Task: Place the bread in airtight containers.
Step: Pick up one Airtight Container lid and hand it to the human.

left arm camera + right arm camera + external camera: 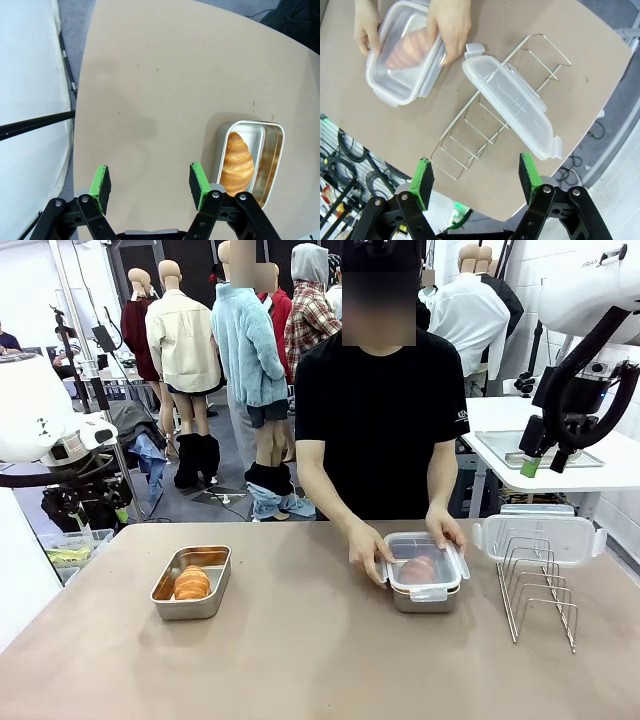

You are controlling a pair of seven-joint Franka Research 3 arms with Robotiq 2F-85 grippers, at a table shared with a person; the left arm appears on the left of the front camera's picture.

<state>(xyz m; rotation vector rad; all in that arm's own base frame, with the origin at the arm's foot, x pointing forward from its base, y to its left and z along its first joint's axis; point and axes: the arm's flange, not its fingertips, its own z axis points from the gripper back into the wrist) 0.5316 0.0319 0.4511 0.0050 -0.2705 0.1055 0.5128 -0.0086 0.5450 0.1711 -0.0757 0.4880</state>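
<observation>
Front view: one croissant (420,568) sits under the clear lid (402,544), with the person's hands (368,551) pressing it onto the tin (425,603) mid-tabletop. The second croissant (192,583) lies in the open tin (219,575) toward the left edge, not yet lidded. The spare lid (540,538) rests on the wire rack (541,592). My left gripper (150,185) and right gripper (476,175) are both wide and empty.

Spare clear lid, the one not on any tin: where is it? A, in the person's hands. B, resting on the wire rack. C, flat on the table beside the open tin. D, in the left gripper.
B: the spare clear lid rests on the wire rack at its far end, while the person's hands are on the lidded tin.
</observation>
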